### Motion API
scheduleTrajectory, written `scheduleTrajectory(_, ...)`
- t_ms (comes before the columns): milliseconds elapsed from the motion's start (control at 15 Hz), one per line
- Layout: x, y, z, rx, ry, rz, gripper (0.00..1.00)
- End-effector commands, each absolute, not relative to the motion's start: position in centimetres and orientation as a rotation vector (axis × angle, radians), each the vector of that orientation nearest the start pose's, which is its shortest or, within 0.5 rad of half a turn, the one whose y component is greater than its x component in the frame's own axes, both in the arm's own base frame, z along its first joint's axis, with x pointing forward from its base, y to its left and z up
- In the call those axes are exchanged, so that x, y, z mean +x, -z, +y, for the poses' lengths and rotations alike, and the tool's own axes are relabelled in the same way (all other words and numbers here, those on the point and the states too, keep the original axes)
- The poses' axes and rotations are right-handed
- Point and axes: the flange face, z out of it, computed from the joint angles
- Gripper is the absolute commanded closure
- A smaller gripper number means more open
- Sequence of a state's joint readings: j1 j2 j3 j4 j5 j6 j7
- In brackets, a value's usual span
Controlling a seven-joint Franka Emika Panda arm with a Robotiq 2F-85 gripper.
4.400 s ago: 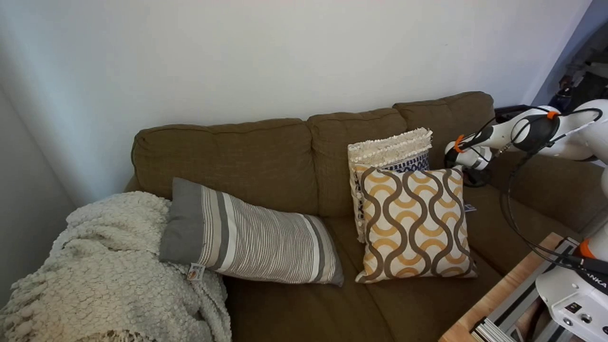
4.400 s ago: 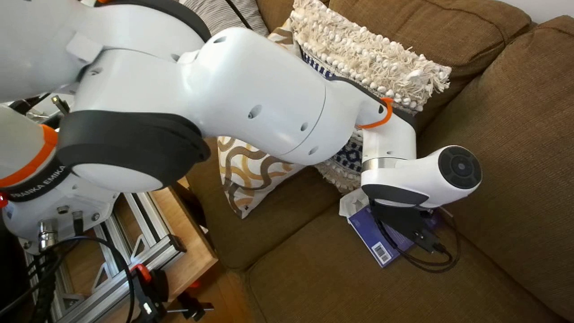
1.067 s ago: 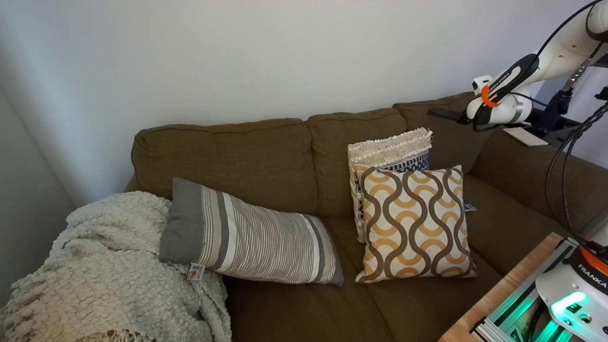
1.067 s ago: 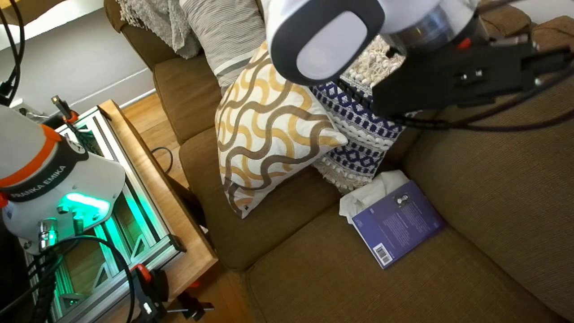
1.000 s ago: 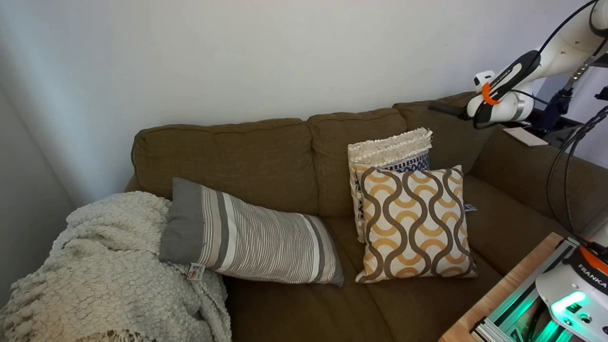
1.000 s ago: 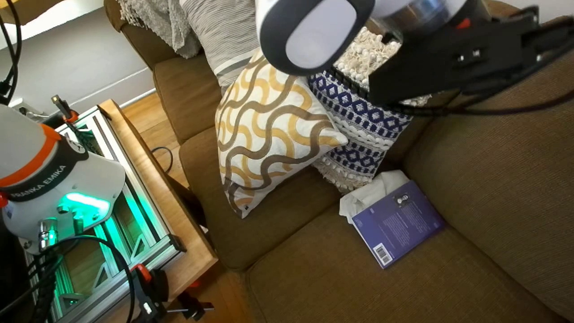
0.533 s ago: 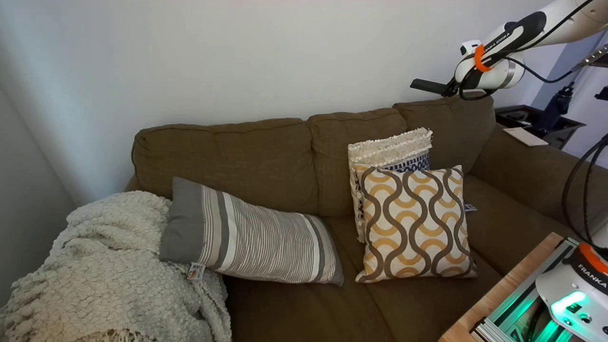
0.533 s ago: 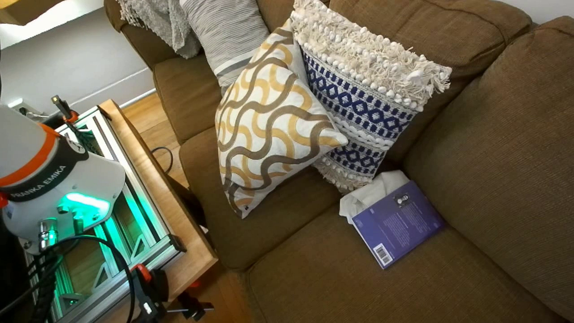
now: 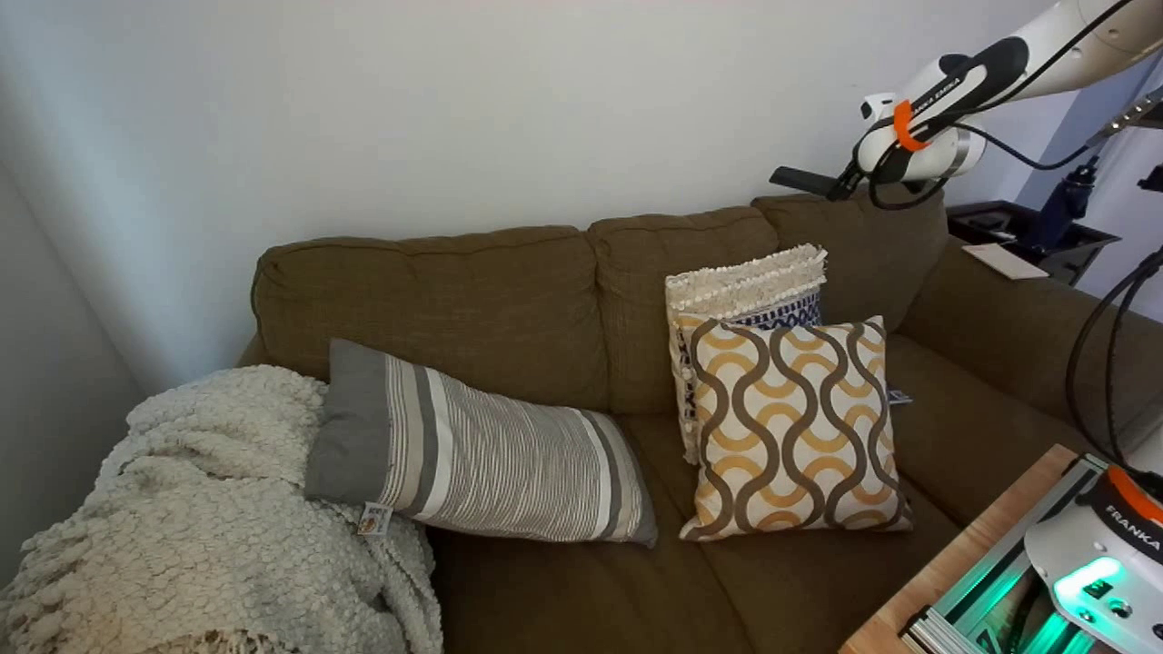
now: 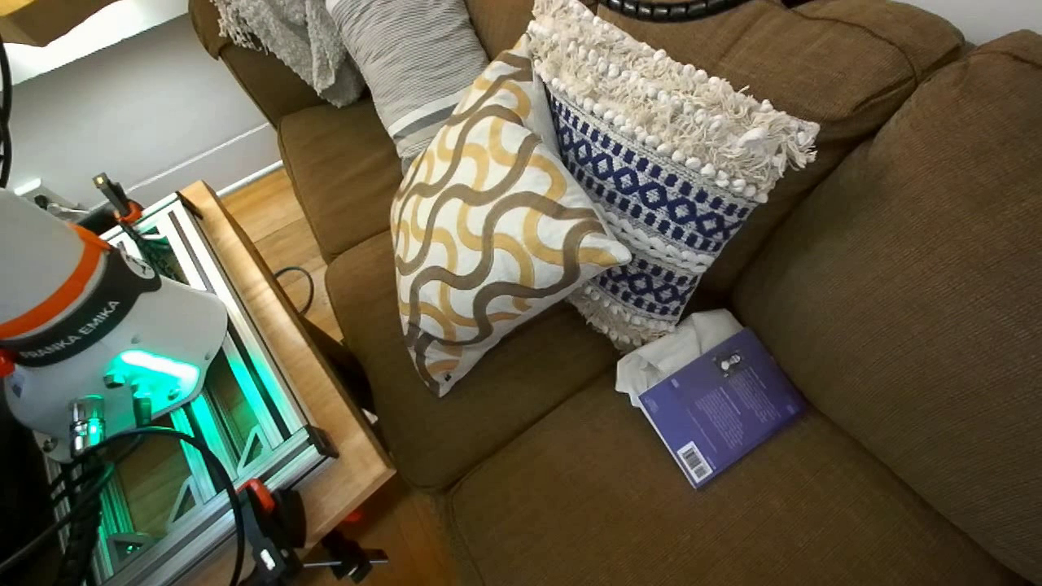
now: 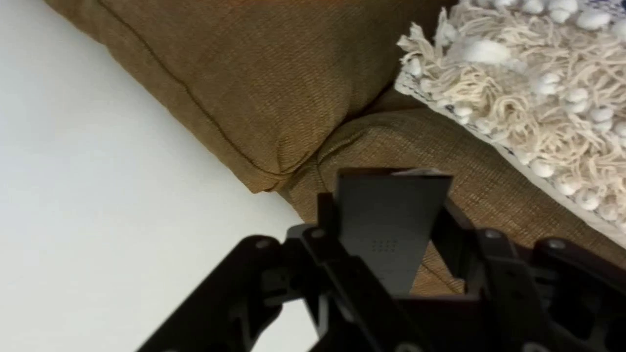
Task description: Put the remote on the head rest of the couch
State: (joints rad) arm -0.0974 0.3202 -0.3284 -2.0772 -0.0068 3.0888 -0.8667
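The remote is a slim dark bar. It is clamped in my gripper, sticking out past the fingers, in an exterior view. In the wrist view the remote shows as a flat dark grey face between the two fingers of the gripper. The head rest of the couch is the rounded top edge of the brown back cushions. The remote is held in the air near the right-hand cushion's top edge; the exact gap cannot be told. The gripper and remote are out of an exterior view where the head rest shows.
A fringed pillow and a yellow-patterned pillow lean on the couch below the gripper. A striped pillow and a blanket lie further left. A purple book lies on the seat. The wall stands behind.
My gripper was low by the book 4.4 seconds ago. It has risen with the remote to head-rest height. In the last half second it moved slightly left and down.
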Motion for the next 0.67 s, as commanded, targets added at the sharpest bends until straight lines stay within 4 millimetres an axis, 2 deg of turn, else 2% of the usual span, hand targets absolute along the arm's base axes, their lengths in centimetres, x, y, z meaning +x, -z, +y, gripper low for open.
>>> scheduleTrajectory(0, 62.5, -32.6, -23.9, -3.383, 0.803, -0.771, 0.74)
scheduleTrajectory(133, 65.1, -31.9, -23.8, -3.370, 0.751, -0.702, 0.74)
scheduleTrajectory(333, 69.1, -32.8, -23.6, -3.325, 0.729, -0.571, 0.74)
scheduleTrajectory(400, 70.4, -33.7, -23.2, -3.318, 0.722, -0.556, 0.74)
scheduleTrajectory(600, 73.3, -33.8, -22.5, -3.280, 0.606, -0.555, 0.74)
